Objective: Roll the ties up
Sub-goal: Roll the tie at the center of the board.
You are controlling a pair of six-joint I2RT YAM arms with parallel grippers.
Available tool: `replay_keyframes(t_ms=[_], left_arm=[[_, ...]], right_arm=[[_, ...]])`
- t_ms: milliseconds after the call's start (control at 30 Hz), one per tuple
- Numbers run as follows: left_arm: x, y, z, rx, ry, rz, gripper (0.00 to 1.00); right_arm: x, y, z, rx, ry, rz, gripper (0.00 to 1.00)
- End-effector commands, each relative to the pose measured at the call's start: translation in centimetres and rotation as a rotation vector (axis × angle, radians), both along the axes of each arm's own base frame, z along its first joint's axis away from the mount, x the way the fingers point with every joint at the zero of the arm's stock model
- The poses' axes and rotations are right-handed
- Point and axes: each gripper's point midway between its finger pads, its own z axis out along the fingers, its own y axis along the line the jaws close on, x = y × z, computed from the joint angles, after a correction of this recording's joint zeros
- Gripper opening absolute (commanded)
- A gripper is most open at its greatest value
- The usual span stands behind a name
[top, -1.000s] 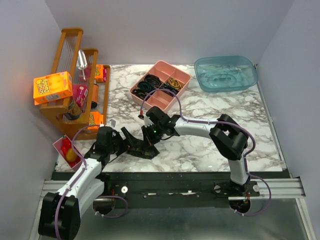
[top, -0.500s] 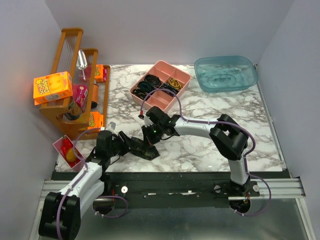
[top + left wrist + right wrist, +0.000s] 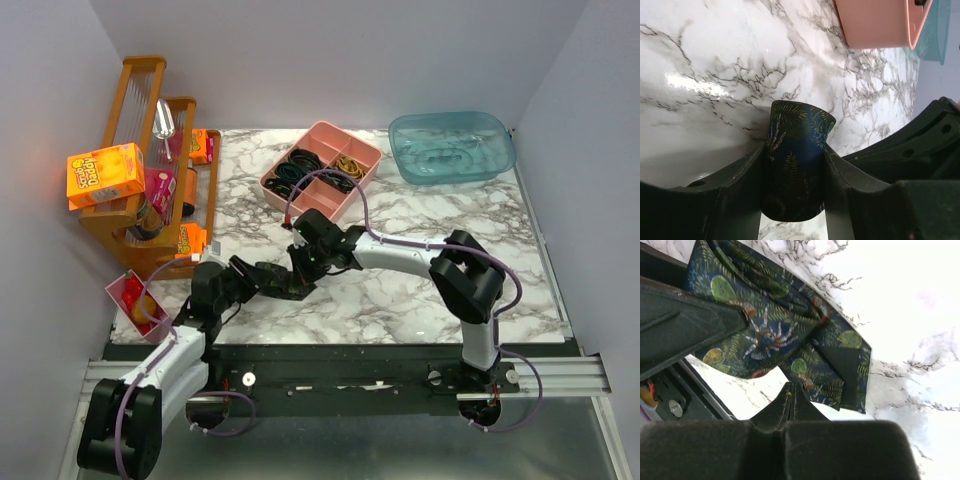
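- The left gripper (image 3: 794, 172) has hold of the tie (image 3: 799, 127). Its two dark fingers (image 3: 740, 180) press in from either side on a rolled or folded bundle of the fabric.
- That fabric is dark blue-green, printed with fern leaves. The bundle stands up between the fingers, just over the marble table (image 3: 715, 50).
- The right gripper (image 3: 790, 390) is clenched tight, with its jaws together and no gap between them. Its tips touch the near edge of the tie, and I cannot tell whether any cloth is caught between them.
- In the right wrist view, more of the tie lies in loose folds on the marble, showing leaves and a spider-like figure. One end runs in under the left gripper's dark body at the upper left.
- From above, the two grippers meet nose to nose over the near-left part of the table. The tie is a small dark heap between them, close to the front edge.
- The pink divided tray (image 3: 322, 195) sits farther back, well apart from the tie, with black and yellow band loops (image 3: 300, 165) in its compartments.
- The teal tub (image 3: 452, 148) stands at the far right corner.
- The wooden rack (image 3: 140, 225) is along the left edge, with an orange box (image 3: 105, 175) on it.
- A small pink bin (image 3: 120, 290) sits at the near left beside the left arm, with something red and yellow inside.
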Motion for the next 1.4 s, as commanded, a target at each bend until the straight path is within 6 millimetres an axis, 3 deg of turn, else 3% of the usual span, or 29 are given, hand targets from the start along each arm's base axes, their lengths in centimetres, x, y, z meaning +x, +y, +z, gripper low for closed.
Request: replay_keyframes(t_ms=[0, 367, 667, 933, 1133, 1367], left_arm=[[1.6, 0.6, 0.9, -0.015, -0.063, 0.064, 0.52], [0.8, 0.4, -0.2, 0.078, -0.019, -0.022, 0.52], [-0.1, 1.4, -0.8, 0.264, 0.034, -0.111, 0.48], [0.1, 2.0, 0.0, 0.419, 0.058, -0.1, 0.47], [0.5, 1.8, -0.5, 0.501, 0.08, -0.073, 0.48], [1.2, 2.1, 0.1, 0.598, 0.088, -0.035, 0.48]], right_arm=[[0.8, 0.0, -0.8, -0.045, -0.025, -0.008, 0.01], [1.0, 2.0, -3.9, -0.054, 0.047, 0.028, 0.01], [1.6, 2.9, -3.7, -0.039, 0.043, 0.03, 0.01], [2.3, 3.0, -4.1, -0.066, 0.045, 0.019, 0.01], [2.4, 2.9, -3.1, -0.048, 0.037, 0.034, 0.01], [2.0, 2.5, -0.1, -0.003, 0.019, 0.031, 0.02]])
